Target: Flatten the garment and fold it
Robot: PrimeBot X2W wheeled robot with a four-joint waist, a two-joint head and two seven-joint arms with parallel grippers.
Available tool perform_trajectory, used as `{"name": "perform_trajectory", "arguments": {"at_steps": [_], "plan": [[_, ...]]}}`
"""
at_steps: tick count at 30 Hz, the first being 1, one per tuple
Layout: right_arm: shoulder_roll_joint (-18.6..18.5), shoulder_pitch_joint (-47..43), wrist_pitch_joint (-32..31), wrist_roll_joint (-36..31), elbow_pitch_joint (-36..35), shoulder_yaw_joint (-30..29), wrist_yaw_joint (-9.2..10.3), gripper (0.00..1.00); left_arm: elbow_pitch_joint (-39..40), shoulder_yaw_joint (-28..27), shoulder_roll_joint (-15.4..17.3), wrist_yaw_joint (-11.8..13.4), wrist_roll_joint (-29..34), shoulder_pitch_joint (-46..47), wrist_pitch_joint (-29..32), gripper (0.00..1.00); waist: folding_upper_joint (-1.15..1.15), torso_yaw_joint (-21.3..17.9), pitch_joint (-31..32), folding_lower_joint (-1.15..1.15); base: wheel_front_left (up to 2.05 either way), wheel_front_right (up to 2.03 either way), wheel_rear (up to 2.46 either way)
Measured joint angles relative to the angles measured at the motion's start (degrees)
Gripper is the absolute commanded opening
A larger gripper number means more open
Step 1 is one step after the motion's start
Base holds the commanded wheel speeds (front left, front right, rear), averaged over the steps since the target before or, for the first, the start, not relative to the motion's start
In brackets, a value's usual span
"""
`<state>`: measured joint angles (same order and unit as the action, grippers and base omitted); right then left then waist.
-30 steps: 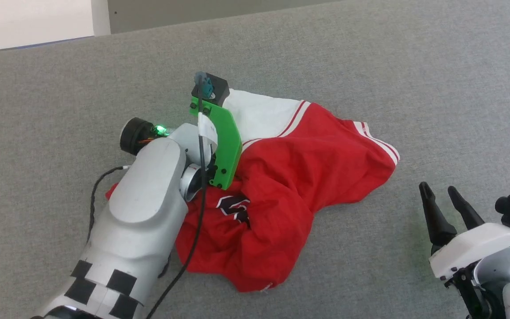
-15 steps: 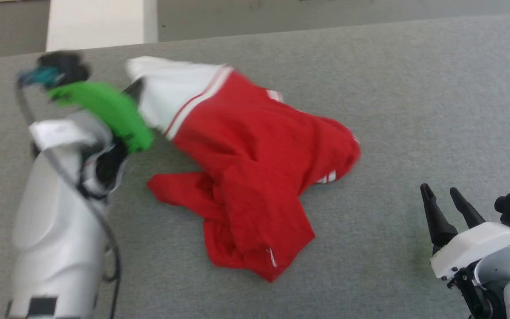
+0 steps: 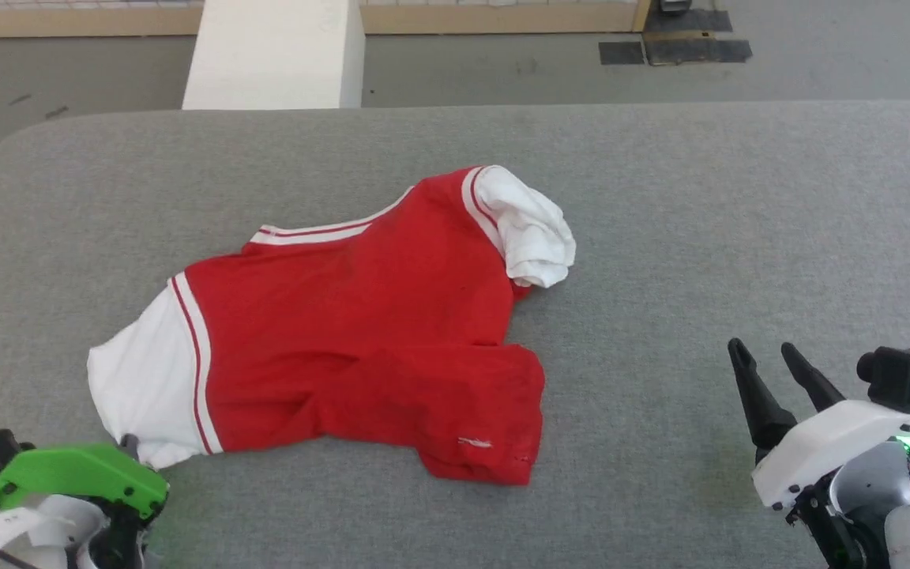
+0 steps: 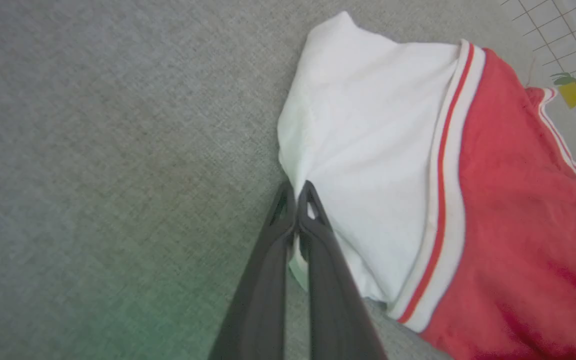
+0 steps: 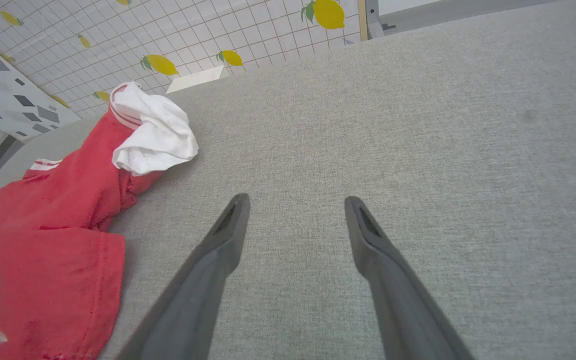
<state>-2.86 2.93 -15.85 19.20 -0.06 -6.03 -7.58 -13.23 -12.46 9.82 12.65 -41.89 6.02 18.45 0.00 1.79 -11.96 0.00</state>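
One jersey [image 3: 360, 332], two grippers: left gripper [image 4: 296, 192], seen from its wrist, pinches the jersey's white sleeve [image 4: 368, 150]; right gripper [image 3: 761, 348] gapes wide, well clear.

even, bright, soft light; faint shadows; sharp frames; green glow tints the left wrist view's bottom
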Motion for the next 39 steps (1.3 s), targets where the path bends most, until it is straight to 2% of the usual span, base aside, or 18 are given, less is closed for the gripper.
{"name": "perform_trajectory", "arguments": {"at_steps": [1,2,3,6,11,14,16,25,36,37,38,39], "plan": [[-0.01,-0.15,-0.23,-0.01,-0.07,0.01,0.00,1.00,0.36,0.07,-0.34,-0.08,-0.10,-0.38,-0.22,0.09,0.00,0.23,0.11,0.00,0.00,0.00,0.00],[-0.01,-0.32,-0.45,-0.09,-0.08,0.12,0.00,1.00,0.90,0.26,-0.74,-0.45,-0.15,-0.41,-0.55,0.88,0.00,0.52,0.24,0.00,0.00,0.00,0.00],[0.00,-0.42,-0.74,-0.11,-0.10,0.29,0.00,1.00,1.57,0.49,-1.07,-1.00,-0.15,-0.32,-1.21,1.00,0.00,0.78,0.36,0.00,0.00,0.00,0.00],[-0.02,-0.48,-1.38,-0.14,-0.29,1.09,0.00,1.00,3.80,1.67,-1.26,-2.92,1.05,0.01,-5.45,1.00,0.00,1.45,0.69,0.00,0.00,0.00,0.00],[0.03,1.65,-4.27,-1.74,-0.25,3.34,0.00,1.00,8.47,5.05,-0.79,-6.35,8.17,0.42,-17.58,1.00,0.00,2.05,0.59,0.00,0.00,0.00,0.00],[-0.03,7.27,-7.25,-3.32,1.76,5.25,0.00,1.00,9.87,6.26,-0.81,-7.40,12.37,0.36,-26.02,1.00,0.00,2.04,-0.11,0.00,0.00,0.00,0.00],[-0.03,11.80,-9.06,-4.74,4.01,7.00,0.01,1.00,9.89,6.72,-0.96,-7.55,13.58,0.23,-29.06,1.00,0.00,2.06,-0.69,0.00,0.00,0.00,0.00],[0.02,30.07,-16.26,-12.03,19.59,13.25,0.00,1.00,8.71,8.73,-2.87,-8.42,14.26,0.98,-31.25,1.00,0.00,4.05,-4.26,0.00,0.00,0.00,0.00],[0.01,39.21,-13.00,-13.62,32.42,16.82,0.00,1.00,7.09,10.18,-3.79,-9.51,14.24,4.78,-32.17,1.00,0.00,7.40,-9.80,0.00,0.00,0.00,0.00],[0.02,39.59,-12.87,-13.49,33.36,17.13,0.00,0.65,6.86,10.23,-3.80,-9.55,14.24,4.83,-32.17,1.00,0.00,7.64,-10.17,0.00,0.00,0.00,0.00],[0.03,39.79,-12.60,-13.33,33.86,17.34,0.00,0.15,6.68,10.26,-3.81,-9.55,14.24,4.90,-32.18,1.00,0.00,7.81,-10.43,0.00,0.00,0.00,0.00],[0.01,40.08,-11.68,-12.94,34.14,17.41,0.00,0.00,6.48,10.31,-3.81,-9.55,14.24,4.99,-32.19,1.00,0.00,7.97,-10.71,0.00,0.00,0.00,0.00]]}}
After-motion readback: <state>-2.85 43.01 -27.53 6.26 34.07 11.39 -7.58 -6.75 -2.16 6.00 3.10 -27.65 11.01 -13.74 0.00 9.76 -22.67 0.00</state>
